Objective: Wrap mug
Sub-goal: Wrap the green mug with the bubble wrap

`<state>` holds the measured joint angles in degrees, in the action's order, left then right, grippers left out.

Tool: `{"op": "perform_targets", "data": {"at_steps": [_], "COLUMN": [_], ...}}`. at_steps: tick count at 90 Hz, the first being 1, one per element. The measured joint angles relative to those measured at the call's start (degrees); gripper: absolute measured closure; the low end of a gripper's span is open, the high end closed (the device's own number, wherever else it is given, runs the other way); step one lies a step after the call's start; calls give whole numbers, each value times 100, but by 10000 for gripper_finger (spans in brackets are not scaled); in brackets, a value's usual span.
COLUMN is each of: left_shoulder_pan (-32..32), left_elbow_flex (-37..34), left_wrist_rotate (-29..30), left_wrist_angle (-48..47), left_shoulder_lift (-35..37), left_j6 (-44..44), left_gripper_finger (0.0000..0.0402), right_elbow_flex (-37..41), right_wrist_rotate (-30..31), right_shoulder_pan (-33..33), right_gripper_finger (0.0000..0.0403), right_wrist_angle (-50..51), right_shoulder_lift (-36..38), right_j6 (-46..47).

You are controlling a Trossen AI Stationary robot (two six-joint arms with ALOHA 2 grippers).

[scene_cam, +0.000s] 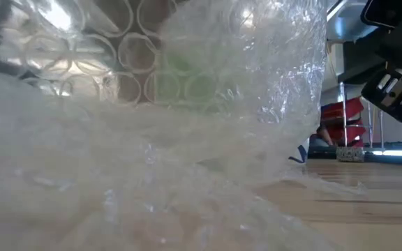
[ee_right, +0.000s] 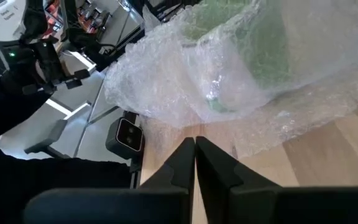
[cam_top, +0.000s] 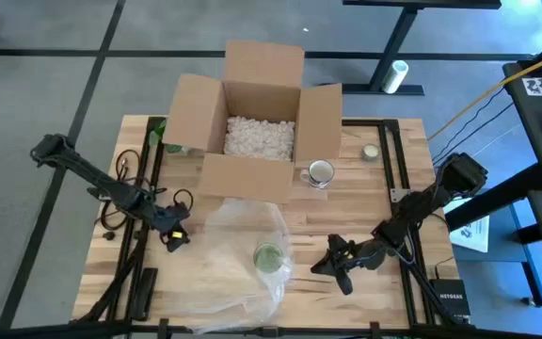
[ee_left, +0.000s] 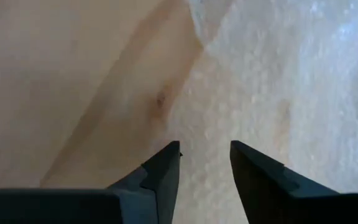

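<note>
**A:** Bubble wrap (scene_cam: 152,174) fills most of the low view – the green mug (cam_top: 267,256) sits on it, near the front middle of the bench (cam_top: 365,202). Which arm's closer?

**B:** Right pincer (cam_top: 332,266), fingers pressed together and empty, just beside the sheet's edge with the mug toward the left arm from it. Left pincer (cam_top: 175,235) hangs narrowly parted over the far edge. Cardboard box (cam_top: 257,118) holds packing peanuts (cam_top: 260,137); a white mug (cam_top: 321,173) stands beside it.

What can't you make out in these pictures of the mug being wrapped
- Green mug: handle and rim blurred by bubble wrap in every view that shows it.
- Low view: bubble wrap fills most of the frame, hiding the cardboard box.
- Left gripper: open above the wrap's edge; contact unclear.
- Right gripper: shut, beside the wrap.
</note>
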<state>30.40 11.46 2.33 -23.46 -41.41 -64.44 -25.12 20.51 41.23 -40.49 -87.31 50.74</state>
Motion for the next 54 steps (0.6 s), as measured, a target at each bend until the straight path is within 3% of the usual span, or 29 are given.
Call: {"op": "perform_targets", "data": {"at_steps": [16,34,43,54], "left_shoulder_pan": [319,647,717,773], "left_elbow_flex": [-123,-487,-554,-551], "left_wrist_rotate": [86,78,27,21], "left_wrist_angle": [119,1141,1589,2028], "left_shoulder_lift": [-199,-313,-337,-334], "left_j6": [-495,-1040,-1024,-777], "left_gripper_finger": [276,283,315,384], "right_elbow_flex": [0,0,0,0], "right_wrist_rotate": [0,0,0,-2], "right_shoulder_pan": [0,4,4,4], "right_gripper_finger": [403,403,403,403], "right_wrist_angle": [-13,-27,-31,-33], "right_shoulder_lift": [-2,-2,-2,-2], "right_j6": [0,0,0,0]}}
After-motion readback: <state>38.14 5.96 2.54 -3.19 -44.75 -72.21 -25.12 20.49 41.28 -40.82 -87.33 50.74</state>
